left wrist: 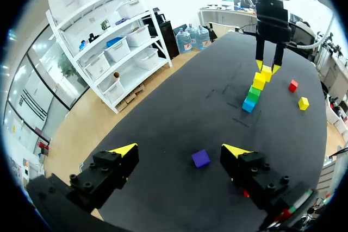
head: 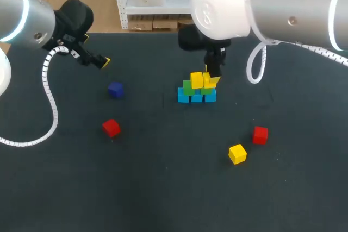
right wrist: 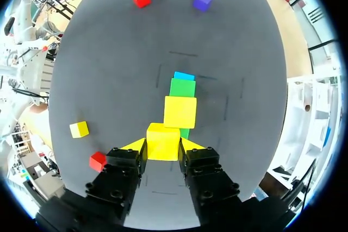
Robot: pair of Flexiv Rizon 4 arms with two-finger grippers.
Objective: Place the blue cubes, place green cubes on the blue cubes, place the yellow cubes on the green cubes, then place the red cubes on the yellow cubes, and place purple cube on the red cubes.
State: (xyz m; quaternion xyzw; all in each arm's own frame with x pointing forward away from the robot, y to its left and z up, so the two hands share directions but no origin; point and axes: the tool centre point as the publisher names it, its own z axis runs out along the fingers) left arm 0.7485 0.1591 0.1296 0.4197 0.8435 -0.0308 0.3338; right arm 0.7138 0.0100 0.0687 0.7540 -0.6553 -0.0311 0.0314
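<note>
A row of three blue cubes [head: 196, 98] lies at mid-table with green cubes [head: 188, 87] on top. One yellow cube [head: 196, 79] rests on the green layer. My right gripper [head: 212, 78] is shut on a second yellow cube [right wrist: 163, 138], held beside the first yellow cube [right wrist: 180, 111] and over a green cube [right wrist: 185, 132]. A purple cube [head: 115, 89] lies to the left, ahead of my open, empty left gripper [left wrist: 179, 153], which hangs above the table's far left [head: 100, 61].
Loose on the dark table: a red cube [head: 111, 127] at front left, another red cube [head: 260, 135] and a yellow cube [head: 237, 154] at front right. The white cable [head: 50, 96] of my left arm hangs over the left side.
</note>
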